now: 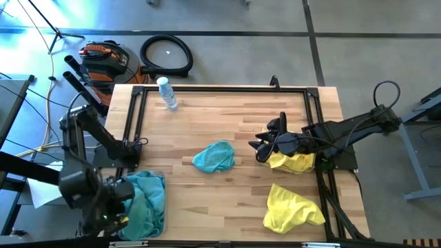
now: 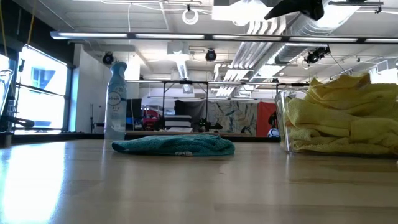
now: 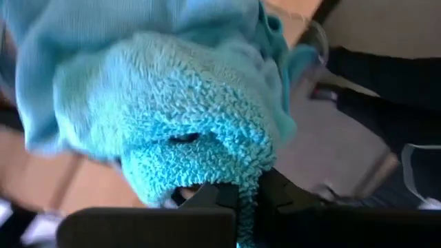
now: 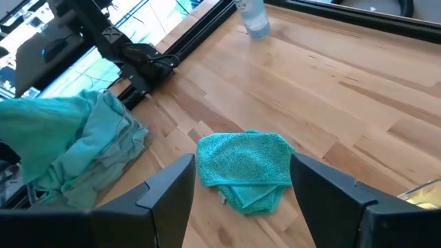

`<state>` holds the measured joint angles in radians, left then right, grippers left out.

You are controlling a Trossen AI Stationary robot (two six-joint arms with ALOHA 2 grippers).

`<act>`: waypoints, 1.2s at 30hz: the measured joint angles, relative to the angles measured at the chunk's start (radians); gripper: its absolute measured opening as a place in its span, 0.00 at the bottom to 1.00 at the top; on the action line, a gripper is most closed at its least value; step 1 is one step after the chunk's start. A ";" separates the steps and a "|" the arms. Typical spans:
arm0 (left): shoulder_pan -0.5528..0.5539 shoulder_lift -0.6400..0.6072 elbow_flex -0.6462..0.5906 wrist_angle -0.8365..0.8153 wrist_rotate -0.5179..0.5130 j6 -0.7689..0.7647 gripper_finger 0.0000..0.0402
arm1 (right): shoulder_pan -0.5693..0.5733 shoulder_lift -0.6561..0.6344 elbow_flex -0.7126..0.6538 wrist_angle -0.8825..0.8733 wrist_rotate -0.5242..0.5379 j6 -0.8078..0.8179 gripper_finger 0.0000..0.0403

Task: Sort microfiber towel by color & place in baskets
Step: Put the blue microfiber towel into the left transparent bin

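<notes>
Left claw (image 3: pixel 238 200) pinches a nubby teal towel (image 3: pixel 186 117); right claw (image 4: pixel 241 189) spread above a crumpled one (image 4: pixel 244 169)

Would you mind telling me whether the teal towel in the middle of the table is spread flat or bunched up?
Bunched up. The teal towel lies folded over itself in a low rumpled mound on the table, outside both baskets.

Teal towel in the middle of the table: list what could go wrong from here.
1. The right gripper is open, with the teal towel loosely folded; the fingers might catch only one layer.
2. The yellow towel lies outside the yellow basket.
3. The left gripper is shut on a teal cloth, which might snag.
</notes>
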<state>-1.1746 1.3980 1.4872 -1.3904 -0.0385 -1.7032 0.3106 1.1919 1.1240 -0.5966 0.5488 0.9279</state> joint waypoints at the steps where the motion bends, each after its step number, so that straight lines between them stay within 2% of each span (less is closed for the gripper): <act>1: 0.005 0.009 -0.018 0.008 -0.020 0.023 0.00 | 0.005 0.000 0.000 0.000 0.004 0.010 0.58; 5: 0.011 0.019 -0.133 0.117 -0.085 0.070 0.00 | 0.023 0.000 0.000 -0.002 0.010 0.018 0.58; 10: 0.019 0.020 -0.319 0.299 -0.103 0.049 0.00 | 0.040 0.000 0.000 -0.015 0.016 0.051 0.58; 14: 0.019 0.020 -0.486 0.491 -0.157 0.046 0.00 | 0.054 0.000 0.000 -0.033 0.035 0.067 0.58; 22: 0.029 0.015 -0.758 0.896 -0.115 0.025 0.02 | 0.064 0.000 0.000 -0.058 0.050 0.096 0.58; 25: 0.029 0.014 -0.804 0.975 -0.103 0.003 0.04 | 0.063 0.001 0.000 -0.058 0.051 0.096 0.58; 36: 0.029 0.017 -0.811 1.009 -0.097 -0.032 0.25 | 0.063 0.001 0.000 -0.058 0.052 0.096 0.58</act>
<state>-1.1456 1.4149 0.6758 -0.3815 -0.1358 -1.7350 0.3740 1.1927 1.1236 -0.6548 0.6009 1.0237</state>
